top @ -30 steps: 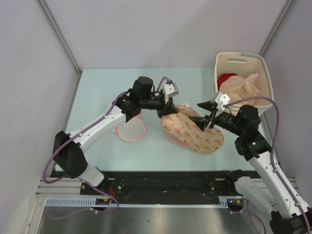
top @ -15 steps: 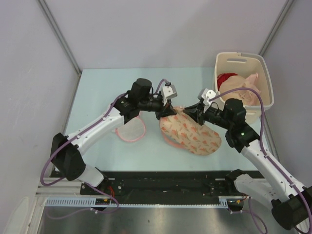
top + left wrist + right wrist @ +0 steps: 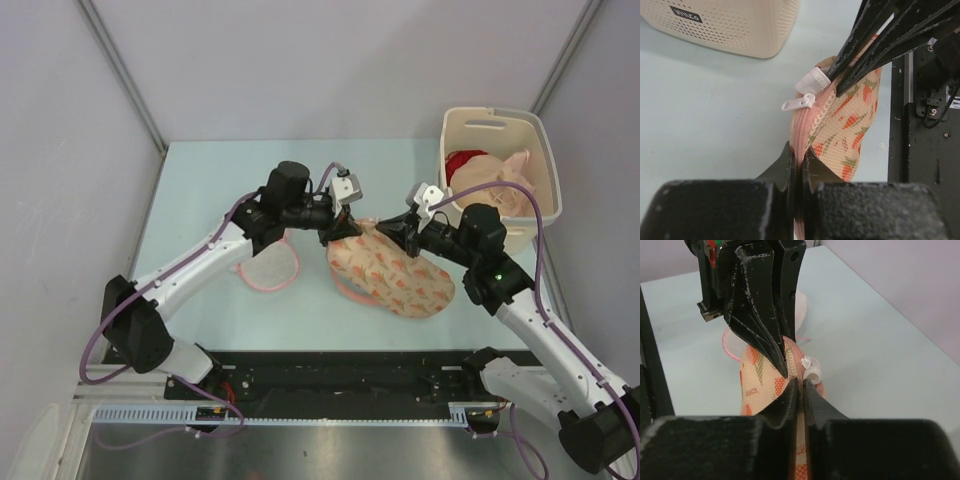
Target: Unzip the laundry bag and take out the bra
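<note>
Closing in from 3 o'clock, your right hand point(image 3: 399, 228) joins your left hand point(image 3: 349, 230) pinching the laundry bag point(image 3: 395, 278) at its zip seam, so unzipping can start.

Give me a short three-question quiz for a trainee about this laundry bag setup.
1. True or false: the left end effector clamps the white zipper pull.
2. The basket stands at which corner of the table? A far right, B far left, C near left.
3. How many end effectors pinch the laundry bag?
Key: 1 false, the pull sticks out free. 2 A. 3 two: the left one and the right end effector, both closed on the bag's zipper edge.
</note>
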Tool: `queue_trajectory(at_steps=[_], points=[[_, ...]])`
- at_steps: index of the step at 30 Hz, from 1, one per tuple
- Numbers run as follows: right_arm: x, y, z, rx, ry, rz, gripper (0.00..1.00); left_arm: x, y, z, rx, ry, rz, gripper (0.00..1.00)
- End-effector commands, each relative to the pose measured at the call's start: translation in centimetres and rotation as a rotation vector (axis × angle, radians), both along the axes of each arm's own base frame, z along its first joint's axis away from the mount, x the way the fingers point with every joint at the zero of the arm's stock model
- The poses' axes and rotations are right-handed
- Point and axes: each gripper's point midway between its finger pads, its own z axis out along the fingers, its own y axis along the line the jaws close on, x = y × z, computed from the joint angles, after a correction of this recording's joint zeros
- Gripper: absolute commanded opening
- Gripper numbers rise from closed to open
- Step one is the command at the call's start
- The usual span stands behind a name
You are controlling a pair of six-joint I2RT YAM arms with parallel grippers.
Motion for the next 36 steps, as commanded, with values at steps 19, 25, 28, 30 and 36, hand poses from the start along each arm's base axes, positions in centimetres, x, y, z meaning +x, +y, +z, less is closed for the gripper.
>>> queue_trajectory(at_steps=[19,25,28,30,36], points=[[0.9,0.1,0.3,0.017,0.016,-0.042,0.27,-1.3,-0.2,4.1,-0.102,-0.124,-0.057,0.0],[1.1,0.2,0.3,0.011,-0.002,-0.036,0.0,-1.2,-0.6,4.4,-0.105,-0.111,-0.047,0.0],[0.9,-0.4,-0.5,-0.022,0.007,-0.058,0.0,0.1,0.2,5.2,-0.081,-0.128,0.045,0.37],[0.7,-0.7,-0.5,-0.034,-0.009,-0.062,0.0,0.3,0.9,5.8,-0.061,-0.134,0.082,0.58],[0.4,-1.2,-0.7,-0.057,-0.015,-0.07,0.0,0.3,2.0,10.6,-0.132,-0.227,0.136,0.85]])
